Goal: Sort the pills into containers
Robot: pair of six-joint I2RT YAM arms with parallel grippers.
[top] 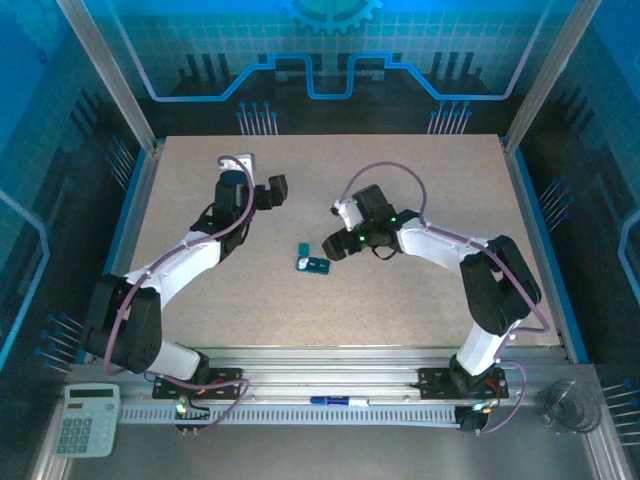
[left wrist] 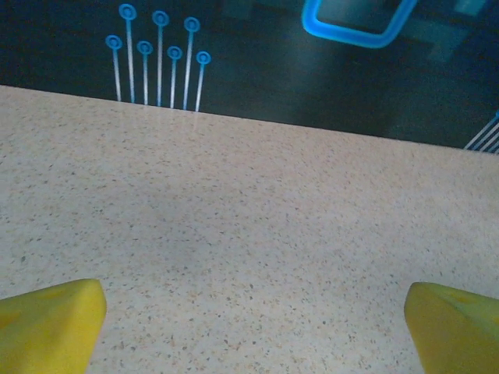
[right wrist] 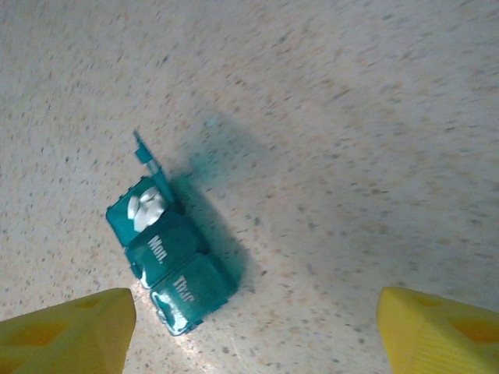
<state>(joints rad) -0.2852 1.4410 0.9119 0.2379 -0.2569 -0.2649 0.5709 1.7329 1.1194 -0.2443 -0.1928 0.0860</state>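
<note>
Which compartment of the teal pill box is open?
The end compartment of the row, lid standing up and white pills inside, upper left in the right wrist view. The two lettered compartments beside it are shut.

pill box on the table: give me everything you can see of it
The pill box is small and teal-green, glossy plastic by its look, a short strip of three square compartments. The end compartment is open, its lid hinged upright, with white pills inside. The other two are shut. White lettering reads Mon on the middle one and something like Thu on the last. It lies flat, at an angle, near the middle of the speckled table. Only the table touches it.
</note>
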